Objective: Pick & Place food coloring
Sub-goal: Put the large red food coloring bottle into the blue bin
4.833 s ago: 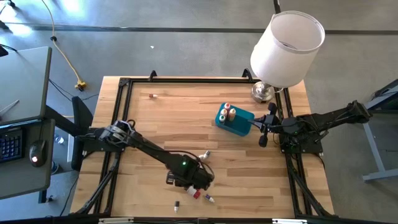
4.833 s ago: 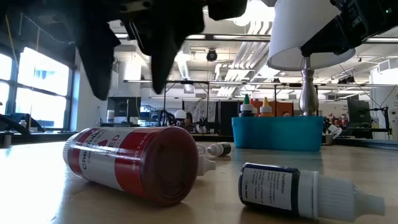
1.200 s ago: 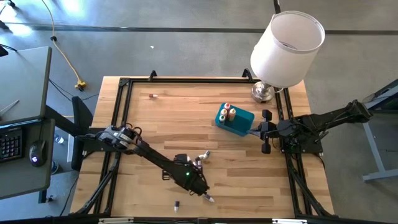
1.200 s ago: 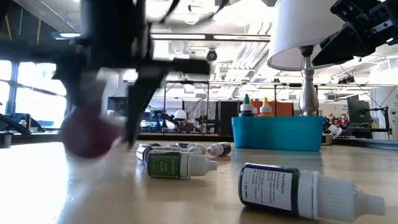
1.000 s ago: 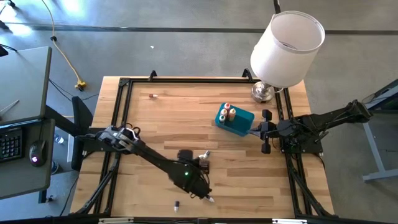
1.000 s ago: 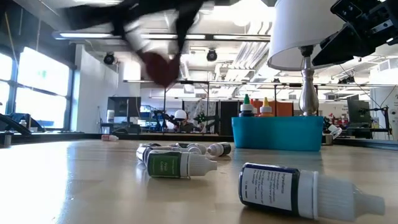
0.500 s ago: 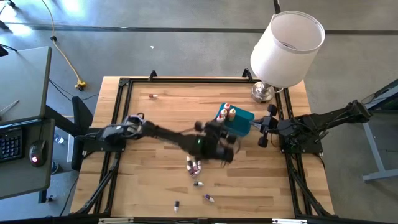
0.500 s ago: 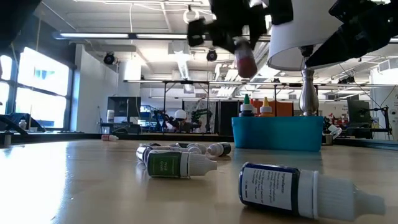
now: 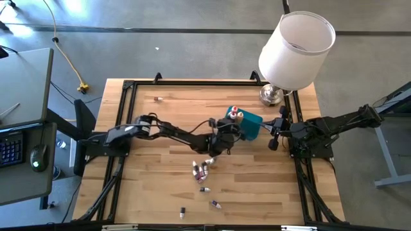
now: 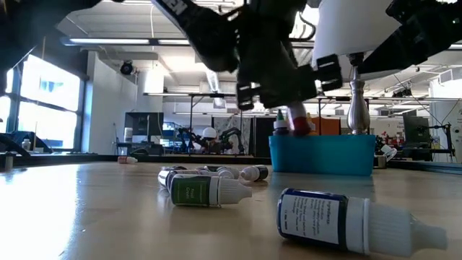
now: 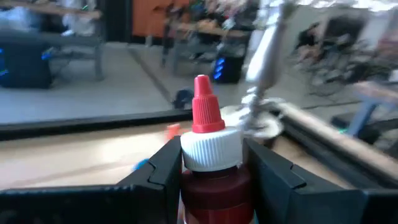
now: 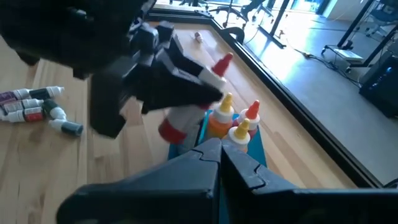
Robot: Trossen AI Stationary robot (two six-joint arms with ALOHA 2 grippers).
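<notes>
Holding a red bottle [image 11: 210, 168] between both fingers, the left gripper [image 9: 226, 136] sits closed partway round the body, w/ white collar and red cap sticking out past the fingertips. Wrist view shows the grip square on the body, cap end free.

Rel. to the teal bin [image 9: 252, 125]: gripper hangs just beside its table-centre edge, above table level, the bottle already over the bin's crowded end as far as the high view shows. Low view puts the bottle's red base [image 10: 298, 123] about level w/ the bin rim, tip pointing up, long axis slightly tilted, roughly upright. So the bin lies below the bottle, on the side its base points; my guess is the drop needs a bit of lowering that way, plus maybe a slight turn to straighten the bottle.

Inside the bin: four bottles [image 12: 231, 121] already upright, caps up (two yellow, one red, one green tip), crowded at one end, so incoming one should aim for the free part.

Right gripper [image 9: 272, 135] waits just off the bin's other side, fingers shut, empty. Left arm is nearer the job since it has the load.

Farther from the bin, toward table centre: a small cluster of bottles [image 9: 200, 170] lying flat; more strays [image 9: 214, 204] past that toward the near edge. Lamp [image 9: 296, 48] stands behind the bin.
</notes>
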